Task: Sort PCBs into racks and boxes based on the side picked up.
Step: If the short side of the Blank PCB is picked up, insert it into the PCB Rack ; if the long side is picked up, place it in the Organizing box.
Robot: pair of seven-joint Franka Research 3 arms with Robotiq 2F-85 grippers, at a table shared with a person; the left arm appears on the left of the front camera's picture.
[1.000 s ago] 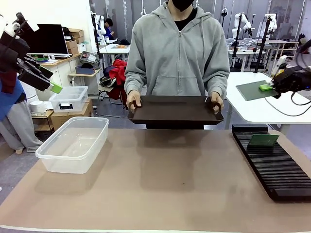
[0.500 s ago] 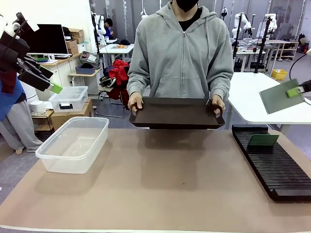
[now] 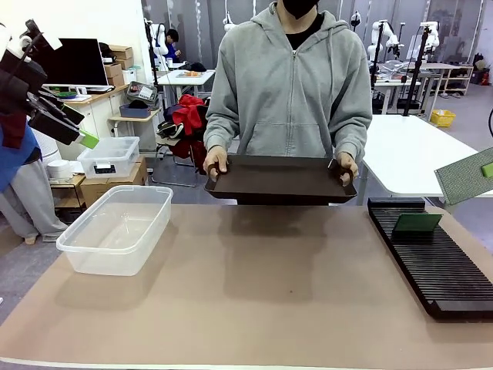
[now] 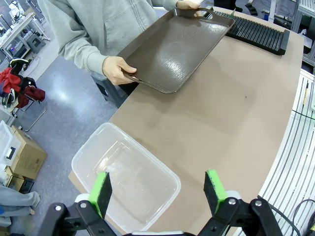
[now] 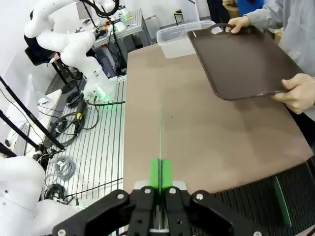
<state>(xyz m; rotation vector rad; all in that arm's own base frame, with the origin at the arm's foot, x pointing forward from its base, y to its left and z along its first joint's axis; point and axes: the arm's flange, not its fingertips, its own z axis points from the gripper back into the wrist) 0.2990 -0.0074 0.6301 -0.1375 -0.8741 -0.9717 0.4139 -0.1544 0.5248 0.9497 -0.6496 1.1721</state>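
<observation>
right fingers (image 5: pixel 160 183) pinching pcb (image 5: pixel 159 142) edge-on, above rack (image 5: pixel 275 196)

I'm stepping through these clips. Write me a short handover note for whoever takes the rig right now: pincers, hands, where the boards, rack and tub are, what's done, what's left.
Right pincer: shut on a PCB, held edge-on between its pads, raised at the right edge of the front view beyond the rack.
Left pincer: open, holding nothing, above the clear tub.
Person's hands: both grip the dark brown tray at the far table edge; no boards on it.
Done: one PCB in rack, standing in a slot near the far end.
Left: place the held board; the tub holds nothing so far.
</observation>
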